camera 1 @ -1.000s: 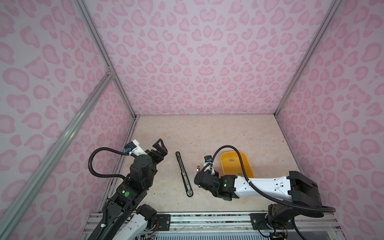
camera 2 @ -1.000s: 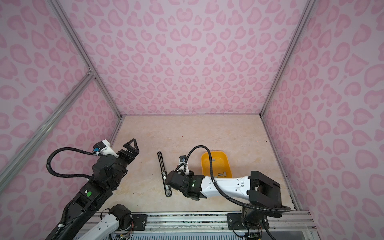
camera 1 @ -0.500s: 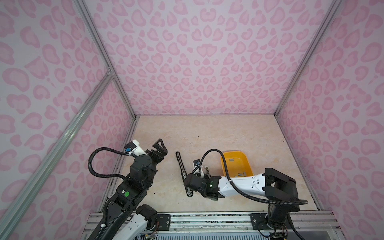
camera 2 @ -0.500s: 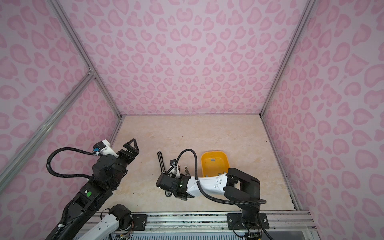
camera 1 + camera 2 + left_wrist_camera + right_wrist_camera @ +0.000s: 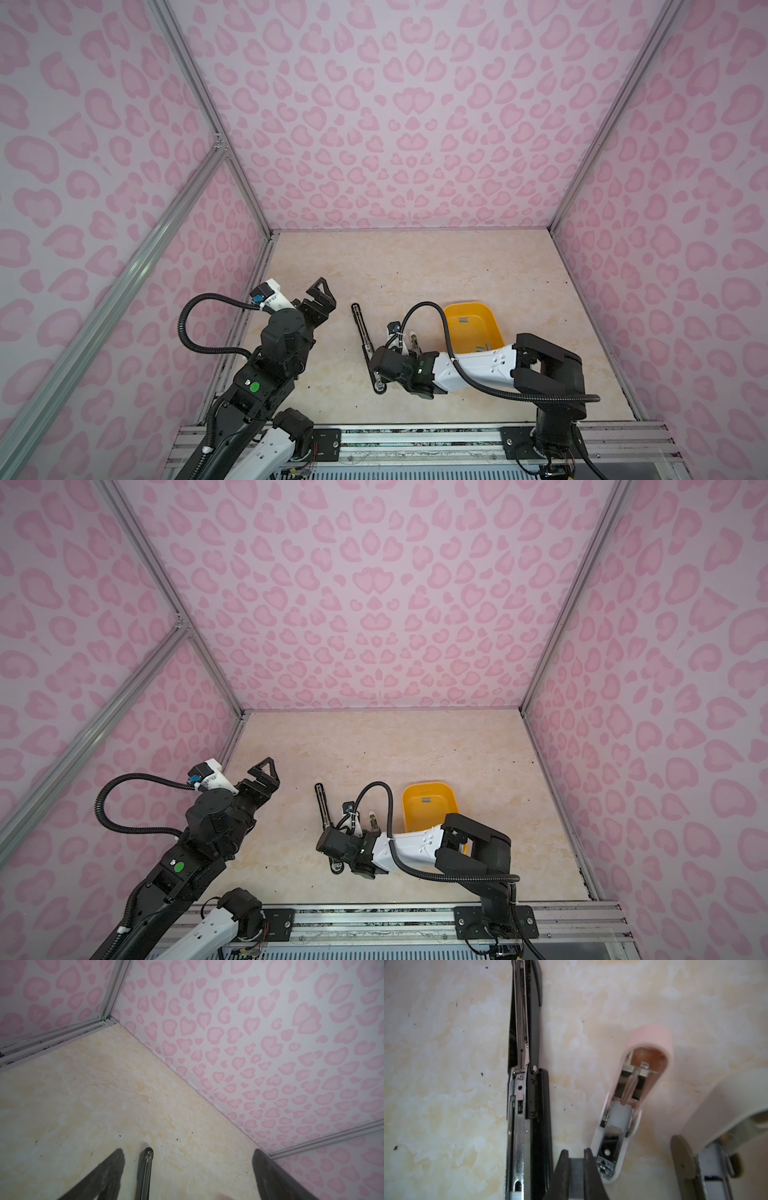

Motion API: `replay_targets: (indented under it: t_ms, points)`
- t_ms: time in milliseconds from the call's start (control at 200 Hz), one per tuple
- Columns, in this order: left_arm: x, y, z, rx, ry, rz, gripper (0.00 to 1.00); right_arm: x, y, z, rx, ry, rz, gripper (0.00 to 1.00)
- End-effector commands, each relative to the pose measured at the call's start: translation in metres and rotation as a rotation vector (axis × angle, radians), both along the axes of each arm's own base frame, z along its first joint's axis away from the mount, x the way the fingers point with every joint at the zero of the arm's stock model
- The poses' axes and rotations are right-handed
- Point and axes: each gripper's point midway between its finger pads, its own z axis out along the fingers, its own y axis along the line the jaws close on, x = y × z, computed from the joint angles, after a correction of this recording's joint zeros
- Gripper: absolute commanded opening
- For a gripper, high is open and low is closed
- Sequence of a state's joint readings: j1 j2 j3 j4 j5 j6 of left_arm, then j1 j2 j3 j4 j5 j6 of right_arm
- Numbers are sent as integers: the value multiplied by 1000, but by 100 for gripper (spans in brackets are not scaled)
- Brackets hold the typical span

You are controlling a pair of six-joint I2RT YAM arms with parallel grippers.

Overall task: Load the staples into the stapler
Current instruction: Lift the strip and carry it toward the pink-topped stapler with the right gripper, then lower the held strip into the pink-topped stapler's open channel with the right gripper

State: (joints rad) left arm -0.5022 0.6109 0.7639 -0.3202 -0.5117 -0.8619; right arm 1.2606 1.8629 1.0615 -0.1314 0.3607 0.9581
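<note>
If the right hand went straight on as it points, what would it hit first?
Likely only bare table: the right hand, shut on the staples, points into the gap between the black stapler and the pink stapler.

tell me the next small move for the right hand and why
Probably slide the right hand sideways over the open metal channel of the black stapler: it is shut on a staple strip that hangs beside that channel, between it and the pink stapler.
</note>
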Motion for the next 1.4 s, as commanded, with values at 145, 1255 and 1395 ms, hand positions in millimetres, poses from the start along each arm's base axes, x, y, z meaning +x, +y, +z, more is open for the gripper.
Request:
replay_targets:
  t_ms: [145, 1255, 1395]
  points:
    - [1, -3, 7, -4, -20, -16, 97, 3, -18, -14, 9, 22, -36, 0]
    - [-1, -11, 12, -11, -35, -70, 97, 17, -47, 19, -167, -156, 159, 0]
    - [-1, -12, 11, -13, -34, -77, 97, 19, -54, 12, -202, -153, 144, 0]
